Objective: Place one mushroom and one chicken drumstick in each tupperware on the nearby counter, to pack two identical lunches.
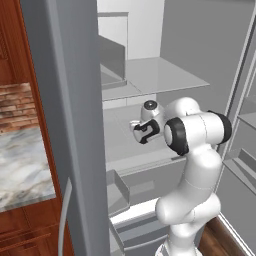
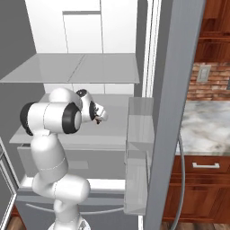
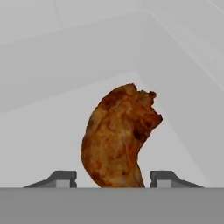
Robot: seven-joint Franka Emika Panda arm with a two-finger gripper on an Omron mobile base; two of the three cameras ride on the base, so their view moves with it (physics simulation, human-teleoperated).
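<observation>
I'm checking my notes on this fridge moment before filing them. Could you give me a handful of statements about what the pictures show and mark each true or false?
1. The hand has a browned chicken drumstick between its two finger tips. True.
2. The arm reaches into the open fridge, over a pale grey shelf. True.
3. The drumstick lies on the marble counter. False: it is inside the fridge, in front of the hand.
4. A mushroom sits beside the drumstick in the hand view. False: the drumstick is seen against plain grey fridge surfaces.
5. The marble counter stands to the side of the fridge, outside its open door. True.
6. The finger tips press firmly on the drumstick. False: whether they touch it cannot be told.
</observation>
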